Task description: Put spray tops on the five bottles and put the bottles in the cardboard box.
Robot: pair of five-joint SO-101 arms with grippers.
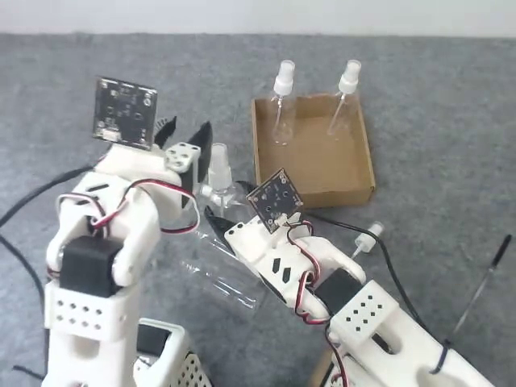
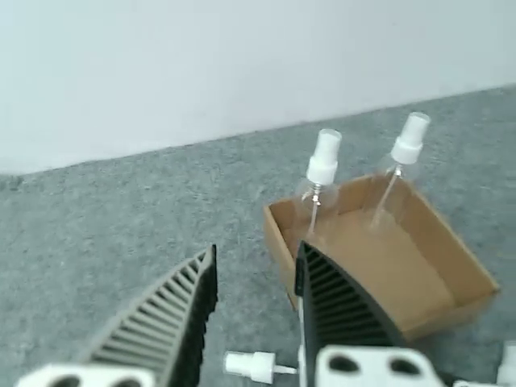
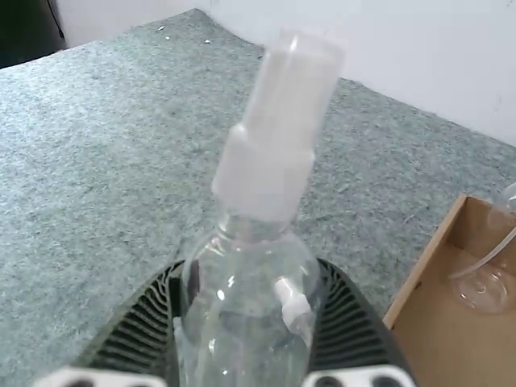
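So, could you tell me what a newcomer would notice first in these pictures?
First, the clear bottle with a white spray top on it, clamped in the right gripper just beside the cardboard box. Then a capped bottle and a second one standing at the box's far end, and the left gripper hanging open nearby.

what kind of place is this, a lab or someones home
Probably a robotics lab or hobby test bench: two white arms with bare wiring stand on a grey felt-like mat before a plain white wall, the right pincer holding a clear bottle beside a cardboard box.
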